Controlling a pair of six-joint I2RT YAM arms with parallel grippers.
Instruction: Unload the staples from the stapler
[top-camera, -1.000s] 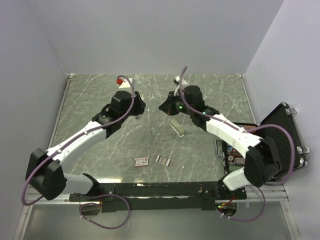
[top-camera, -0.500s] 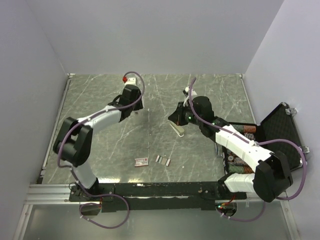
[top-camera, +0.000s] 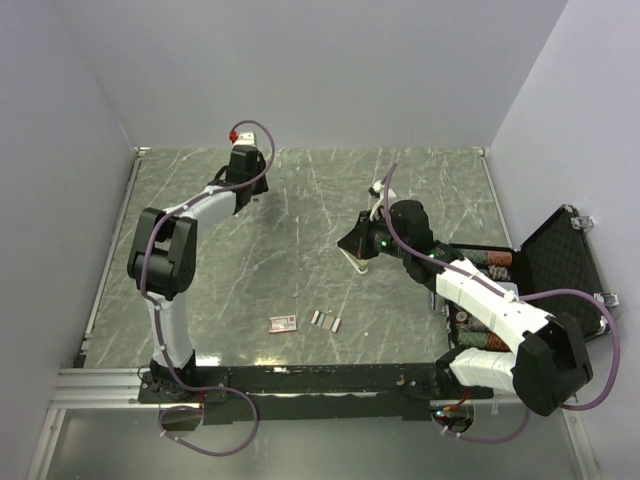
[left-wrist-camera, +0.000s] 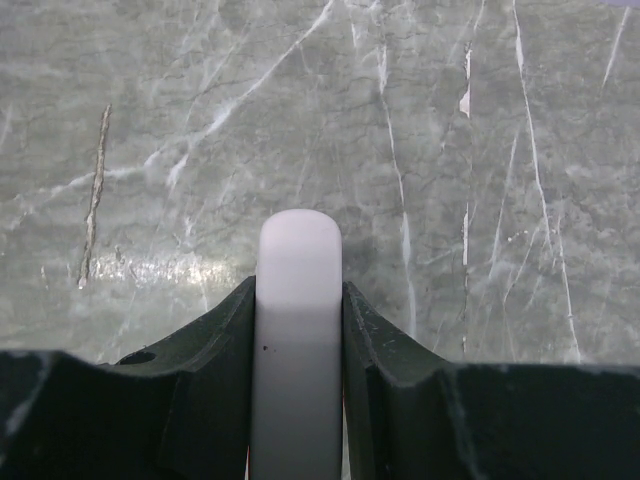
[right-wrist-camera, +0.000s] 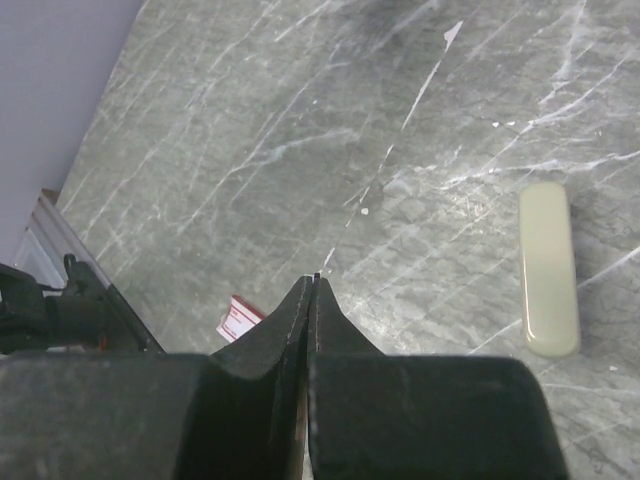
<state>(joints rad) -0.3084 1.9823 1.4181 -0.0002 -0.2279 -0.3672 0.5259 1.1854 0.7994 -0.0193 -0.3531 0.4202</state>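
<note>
In the left wrist view my left gripper (left-wrist-camera: 297, 288) is shut on a white rounded bar (left-wrist-camera: 298, 250) with a little red showing beneath it; I take it for the stapler. From above, that gripper (top-camera: 243, 165) hangs over the table's far left, a red bit (top-camera: 235, 133) at its far end. Three short silvery staples (top-camera: 326, 320) lie near the front edge. My right gripper (right-wrist-camera: 316, 278) is shut, with nothing visible at its tip. It hovers mid-table (top-camera: 350, 245) beside a cream bar (right-wrist-camera: 548, 268).
A small red-and-white card box (top-camera: 283, 322) lies just left of the staples and shows past the right fingers (right-wrist-camera: 238, 318). An open black case (top-camera: 555, 262) holding coloured discs stands at the right edge. Grey walls close in the back and both sides.
The left arm has moved lower, farther back and a little left, still carrying the white piece. The right gripper has drifted slightly right and nearer, staying shut.
</note>
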